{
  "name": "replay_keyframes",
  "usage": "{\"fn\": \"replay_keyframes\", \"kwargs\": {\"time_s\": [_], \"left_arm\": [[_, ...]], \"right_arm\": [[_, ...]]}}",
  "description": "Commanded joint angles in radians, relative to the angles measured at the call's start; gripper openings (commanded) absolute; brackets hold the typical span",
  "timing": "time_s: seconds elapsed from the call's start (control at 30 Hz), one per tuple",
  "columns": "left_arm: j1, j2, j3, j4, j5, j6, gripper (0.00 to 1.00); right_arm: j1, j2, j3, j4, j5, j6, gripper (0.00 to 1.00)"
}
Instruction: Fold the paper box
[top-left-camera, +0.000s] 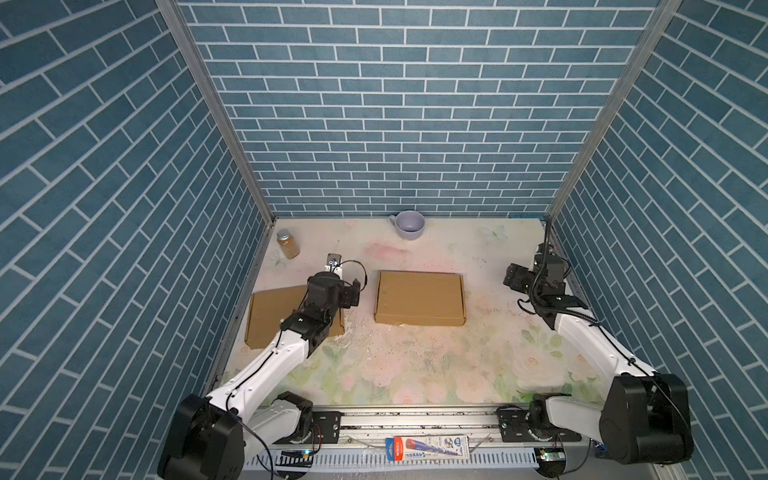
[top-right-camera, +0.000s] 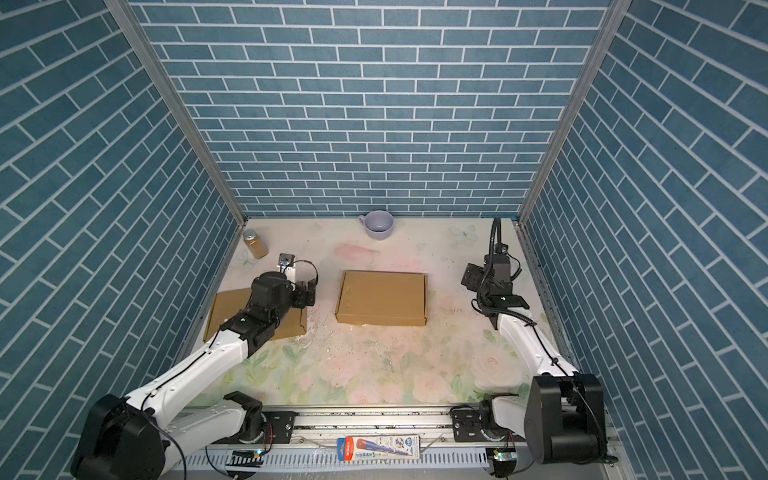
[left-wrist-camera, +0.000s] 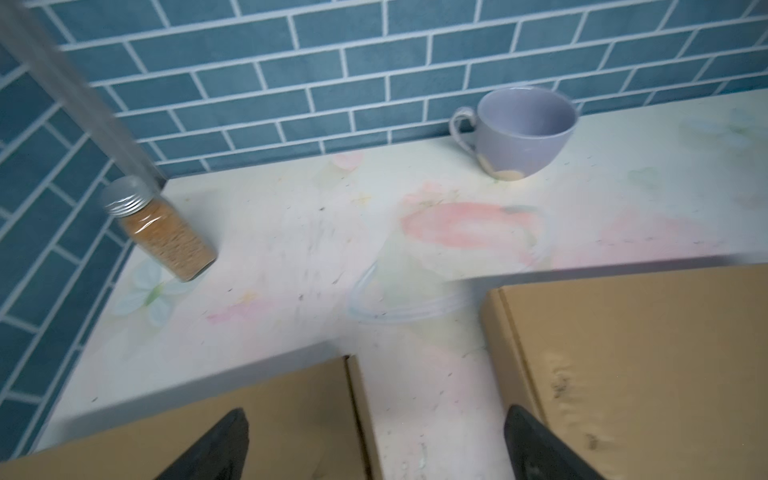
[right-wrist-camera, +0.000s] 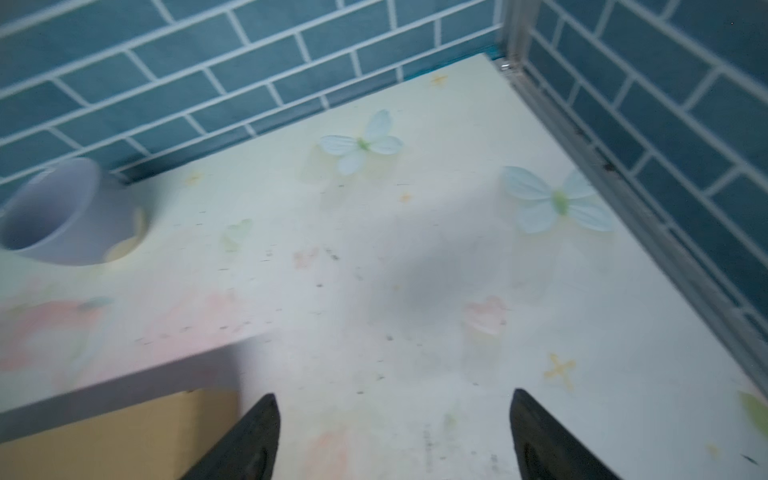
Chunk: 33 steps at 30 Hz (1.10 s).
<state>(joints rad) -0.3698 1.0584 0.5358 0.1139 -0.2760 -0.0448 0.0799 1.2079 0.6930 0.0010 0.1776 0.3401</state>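
Observation:
A brown paper box (top-left-camera: 419, 298) (top-right-camera: 381, 297) lies flat and closed in the middle of the table. A second brown box (top-left-camera: 270, 320) (top-right-camera: 226, 311) lies by the left wall, partly hidden under my left arm. My left gripper (top-left-camera: 353, 293) (left-wrist-camera: 376, 409) hovers open over the gap between the two boxes, holding nothing. The left wrist view shows the second box (left-wrist-camera: 270, 411) and the middle box (left-wrist-camera: 644, 353) on either side of it. My right gripper (top-left-camera: 513, 278) (right-wrist-camera: 394, 392) is open and empty to the right of the middle box, whose corner (right-wrist-camera: 124, 432) shows beside one finger.
A lilac mug (top-left-camera: 409, 224) (left-wrist-camera: 523, 129) stands at the back wall. A spice jar (top-left-camera: 288, 244) (left-wrist-camera: 166, 232) stands in the back left corner. Blue brick walls close three sides. A printed packet (top-left-camera: 428, 448) lies on the front rail.

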Motion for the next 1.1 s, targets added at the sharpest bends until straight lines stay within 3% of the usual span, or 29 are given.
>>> {"fn": "replay_keyframes", "kwargs": {"time_s": [0.0, 0.17, 0.23, 0.4, 0.5, 0.6, 0.73, 0.77, 0.87, 0.9, 1.07], "left_arm": [[0.036, -0.013, -0.071, 0.198, -0.144, 0.088, 0.98], [0.137, 0.024, -0.142, 0.275, -0.097, 0.086, 1.0], [0.184, 0.047, -0.167, 0.309, -0.024, 0.077, 1.0], [0.248, 0.237, -0.211, 0.633, 0.121, 0.129, 1.0], [0.254, 0.303, -0.207, 0.73, 0.194, 0.215, 1.0], [0.282, 0.351, -0.202, 0.755, 0.225, 0.191, 0.99], [0.282, 0.464, -0.242, 0.928, 0.198, 0.186, 1.0], [0.282, 0.491, -0.237, 0.955, 0.165, 0.179, 1.0], [0.294, 0.486, -0.185, 0.848, 0.05, 0.119, 1.0], [0.301, 0.472, -0.172, 0.794, 0.007, 0.082, 1.0], [0.316, 0.475, -0.192, 0.841, 0.003, 0.071, 1.0]], "right_arm": [[-0.031, -0.021, -0.088, 0.18, 0.148, -0.104, 0.85], [-0.036, 0.063, -0.178, 0.356, 0.164, -0.152, 0.84], [-0.038, 0.091, -0.219, 0.463, 0.146, -0.163, 0.84], [-0.038, 0.157, -0.279, 0.644, 0.087, -0.265, 0.84], [-0.041, 0.181, -0.323, 0.775, 0.074, -0.304, 0.85], [-0.048, 0.265, -0.36, 0.922, 0.034, -0.32, 0.85], [-0.065, 0.294, -0.352, 0.93, 0.004, -0.302, 0.86], [-0.068, 0.346, -0.357, 1.01, -0.001, -0.311, 0.87], [-0.083, 0.341, -0.311, 0.889, -0.028, -0.29, 0.92], [-0.09, 0.327, -0.304, 0.862, -0.034, -0.283, 0.98], [-0.094, 0.334, -0.312, 0.891, -0.027, -0.278, 0.99]]}}
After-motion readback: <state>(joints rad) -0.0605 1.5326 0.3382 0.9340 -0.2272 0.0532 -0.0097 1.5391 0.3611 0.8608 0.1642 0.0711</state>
